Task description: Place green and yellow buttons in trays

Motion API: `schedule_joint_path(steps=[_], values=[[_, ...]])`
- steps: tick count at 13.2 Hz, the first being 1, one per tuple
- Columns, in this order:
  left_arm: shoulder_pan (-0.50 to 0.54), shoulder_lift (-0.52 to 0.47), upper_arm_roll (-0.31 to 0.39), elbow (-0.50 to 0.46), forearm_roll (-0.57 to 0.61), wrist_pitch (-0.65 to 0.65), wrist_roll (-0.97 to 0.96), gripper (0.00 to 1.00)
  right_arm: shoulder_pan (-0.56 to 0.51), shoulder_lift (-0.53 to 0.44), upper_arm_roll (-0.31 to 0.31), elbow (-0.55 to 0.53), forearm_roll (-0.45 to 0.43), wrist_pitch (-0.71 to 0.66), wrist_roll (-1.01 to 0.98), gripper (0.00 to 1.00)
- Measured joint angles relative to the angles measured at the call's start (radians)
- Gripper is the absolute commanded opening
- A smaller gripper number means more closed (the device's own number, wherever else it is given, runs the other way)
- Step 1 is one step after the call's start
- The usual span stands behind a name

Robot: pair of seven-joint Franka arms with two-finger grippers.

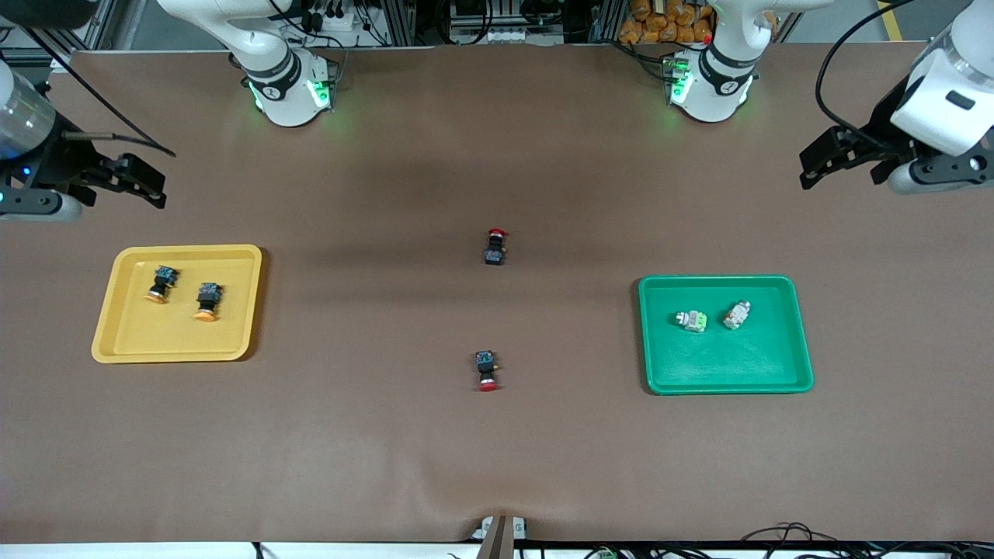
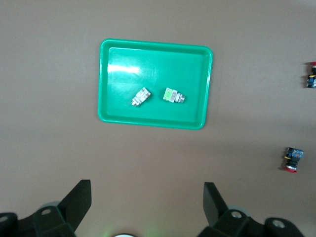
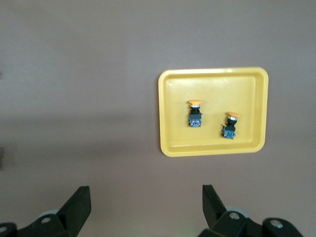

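The right end effector (image 1: 147,182) hangs released and holding nothing over the bench (image 1: 497,466) at the right arm's end. Nearer the camera, the yellow tray (image 1: 124,341) holds both yellow buttons (image 1: 161,283), lying side by side and apart. Mid-bench lie two red buttons (image 1: 495,246), well apart, one nearer the camera. The green tray (image 1: 730,373) holds both green buttons (image 1: 691,320), near each other. The left end effector (image 1: 827,164) hangs released and holding nothing over the left arm's end.
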Motion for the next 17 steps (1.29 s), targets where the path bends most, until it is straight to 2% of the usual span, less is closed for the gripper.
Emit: schedule_joint_path(steps=[5, 11, 17], values=[[0.000, -0.026, 0.000, -0.004, 0.004, -0.025, -0.043, 1.00, -0.018, 0.023, -0.019, 0.015, 0.040, 0.008, -0.114, 1.00], [-0.002, -0.028, -0.017, -0.004, 0.004, -0.029, -0.046, 1.00, -0.018, 0.026, -0.019, 0.015, 0.042, 0.014, -0.120, 1.00], [-0.002, -0.028, -0.019, -0.004, 0.004, -0.029, -0.046, 1.00, -0.054, 0.027, -0.021, 0.012, 0.081, 0.017, -0.122, 1.00]])
